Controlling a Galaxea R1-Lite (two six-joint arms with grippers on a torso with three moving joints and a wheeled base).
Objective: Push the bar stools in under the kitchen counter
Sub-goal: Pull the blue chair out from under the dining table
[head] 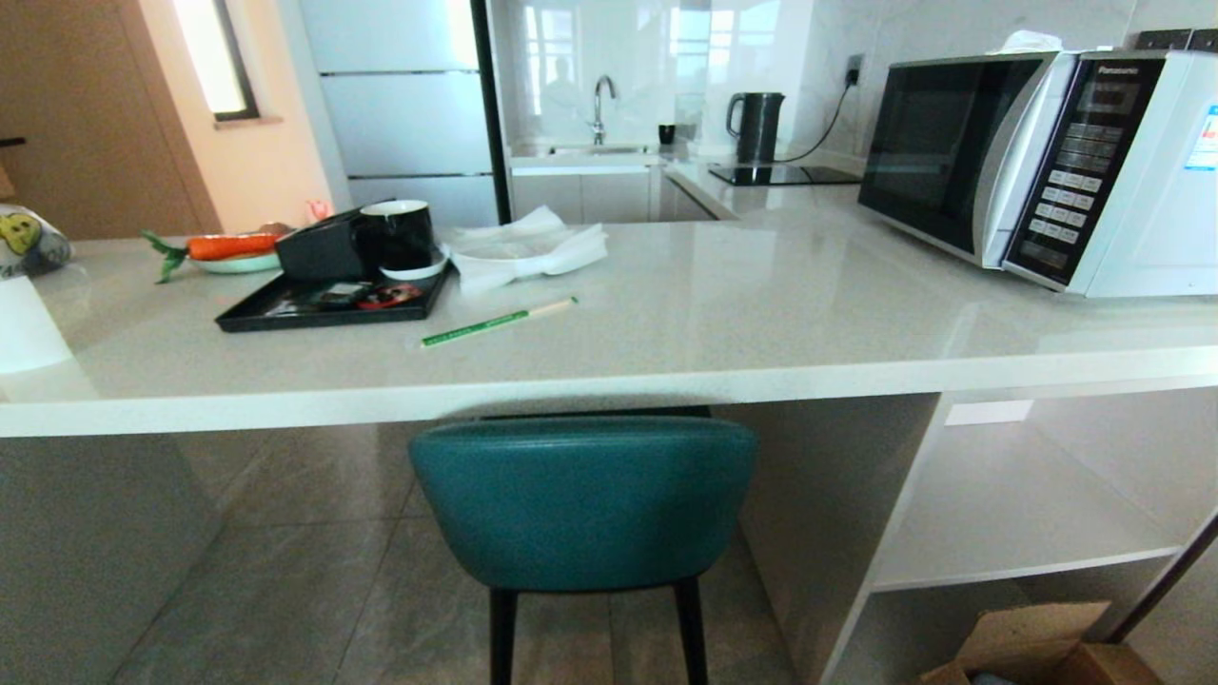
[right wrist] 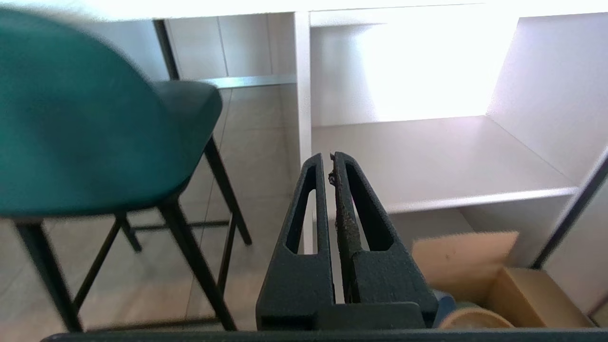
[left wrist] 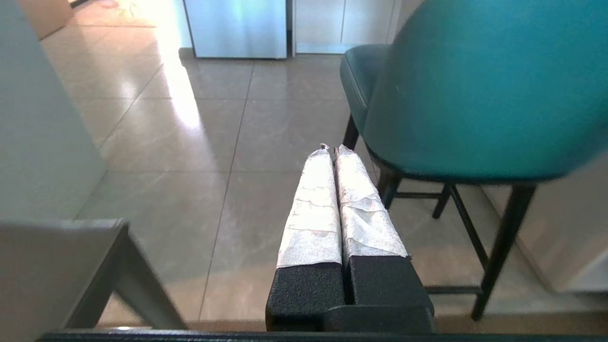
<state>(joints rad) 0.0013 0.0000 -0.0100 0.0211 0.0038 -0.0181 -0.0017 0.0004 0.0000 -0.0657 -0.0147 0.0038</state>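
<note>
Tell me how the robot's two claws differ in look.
The left claw has fingers wrapped in crinkled white tape, while the right claw has bare black fingers with long cut-out slots. Both are shut, hold nothing, and sit low beside the teal padded bar stool.

one teal bar stool (head: pixel 582 504), one kitchen counter (head: pixel 666 371), one microwave (head: pixel 1037 162), one kettle (head: pixel 756 126)

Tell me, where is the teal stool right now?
In the head view the teal stool stands centre, its back just below the counter edge, left of the white shelf unit.
</note>
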